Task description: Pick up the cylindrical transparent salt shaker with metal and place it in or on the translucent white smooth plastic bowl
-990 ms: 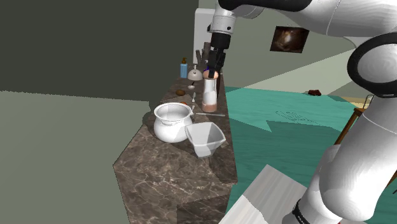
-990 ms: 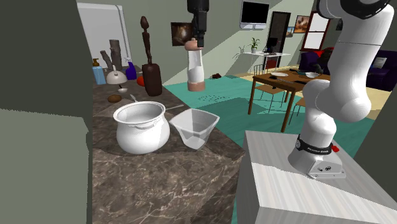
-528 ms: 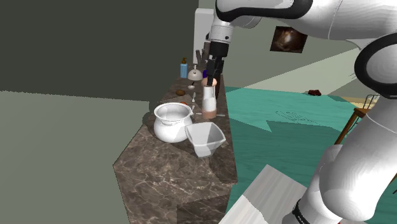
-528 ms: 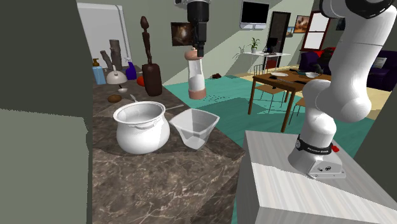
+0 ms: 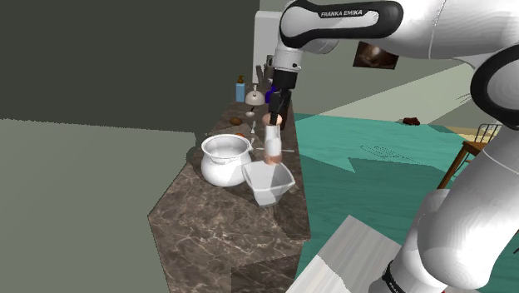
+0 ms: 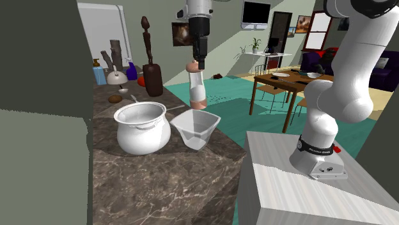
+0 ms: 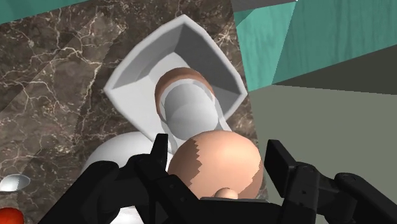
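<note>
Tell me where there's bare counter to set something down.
The marble counter is bare in the shoulder view's foreground, this side of the white pot and square bowl. Its far end is crowded with bottles and a dark figurine.

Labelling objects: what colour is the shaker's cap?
Pinkish-copper; salt shaker cap shows best in wrist view.

The shoulder camera sits high beside the stand [image 5: 349, 262], looking down along the counter [image 5: 224, 225] toward its far end. The second stands lower and nearer at the counter's near end, facing much the same way. Both take in the pot [image 5: 223, 160] and bowl [image 5: 268, 181]. The wrist camera hangs just over the bowl, looking straight down into it.
</note>
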You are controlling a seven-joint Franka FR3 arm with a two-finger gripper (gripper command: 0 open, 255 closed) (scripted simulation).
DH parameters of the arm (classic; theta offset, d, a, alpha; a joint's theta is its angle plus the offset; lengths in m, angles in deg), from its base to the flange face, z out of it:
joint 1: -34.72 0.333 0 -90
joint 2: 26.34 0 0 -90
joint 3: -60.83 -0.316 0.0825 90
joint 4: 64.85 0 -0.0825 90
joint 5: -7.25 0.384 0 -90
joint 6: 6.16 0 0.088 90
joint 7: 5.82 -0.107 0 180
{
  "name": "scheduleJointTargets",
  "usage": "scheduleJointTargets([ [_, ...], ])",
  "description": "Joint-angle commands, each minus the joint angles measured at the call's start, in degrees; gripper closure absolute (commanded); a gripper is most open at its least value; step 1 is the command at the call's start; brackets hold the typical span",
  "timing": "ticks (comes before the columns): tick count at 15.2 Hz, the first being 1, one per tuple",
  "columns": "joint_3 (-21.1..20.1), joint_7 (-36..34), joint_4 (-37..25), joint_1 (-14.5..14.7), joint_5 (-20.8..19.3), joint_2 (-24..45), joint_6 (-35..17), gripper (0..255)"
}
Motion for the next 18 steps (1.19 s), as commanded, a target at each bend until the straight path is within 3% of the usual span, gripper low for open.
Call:
scheduleJointTargets([
  [1,-0.09,0.08,1.83,0.05,-0.01,-0.26,-1.63,255],
  [11,-0.15,1.07,9.59,0.05,0.11,-0.52,-9.06,255],
  [18,-0.15,1.07,9.59,0.05,0.11,-0.52,-9.06,255],
])
